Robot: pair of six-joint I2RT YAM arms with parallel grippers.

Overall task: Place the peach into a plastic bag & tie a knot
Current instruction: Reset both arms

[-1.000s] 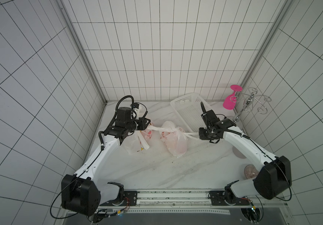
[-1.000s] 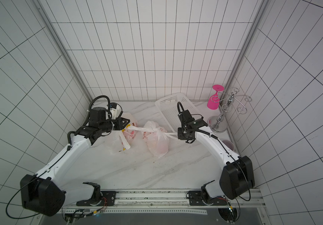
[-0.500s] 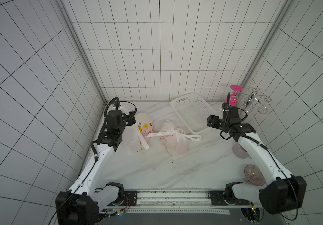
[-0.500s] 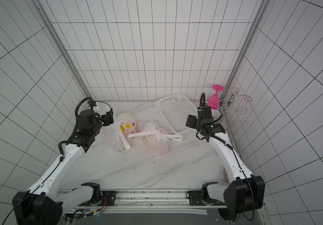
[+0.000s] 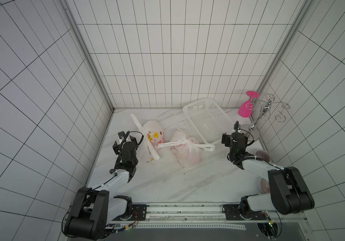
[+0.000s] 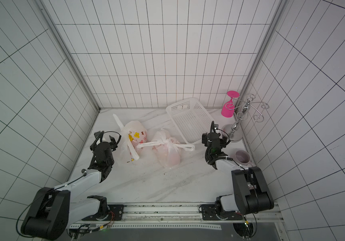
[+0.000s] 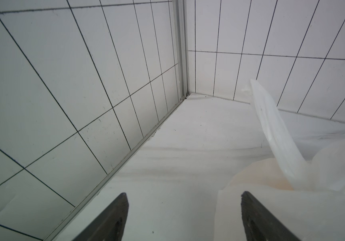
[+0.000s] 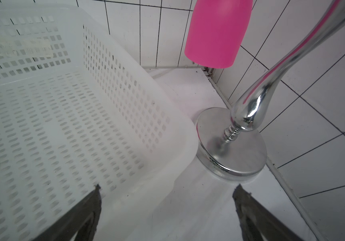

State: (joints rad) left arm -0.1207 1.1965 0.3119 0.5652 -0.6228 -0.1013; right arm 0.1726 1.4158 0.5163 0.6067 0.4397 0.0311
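Locate the knotted plastic bag (image 5: 185, 154) near the middle of the table (image 5: 167, 183), between the two arms. It lies on its side. The film is translucent white with faint pink print. A pale pink mass shows through the lower part in a top view (image 6: 172, 159). You cannot make out the peach's outline through the film.

Check the knot (image 5: 185, 143) at the bag's neck. The two handles are tied together there. One loop (image 5: 166, 145) runs toward the left arm and rests on the flower-print bag (image 5: 154, 135). The other loop (image 5: 206, 147) lies flat on the table, pointing toward the right arm.

Check the left pincer (image 7: 183, 194). It stands wide and holds nothing. It sits just beside the flower-print bag; contact cannot be confirmed. The wrist view shows bare table between its fingers (image 7: 113, 217).

Check the right pincer (image 8: 167, 188). It stands wide and holds nothing. It is clear of the knotted plastic bag and faces the white perforated basket (image 5: 209, 125) and the chrome rack (image 8: 230, 150). A pink goblet (image 5: 245, 109) hangs upside down from that rack. The basket's near corner lies just beside the rack's base.
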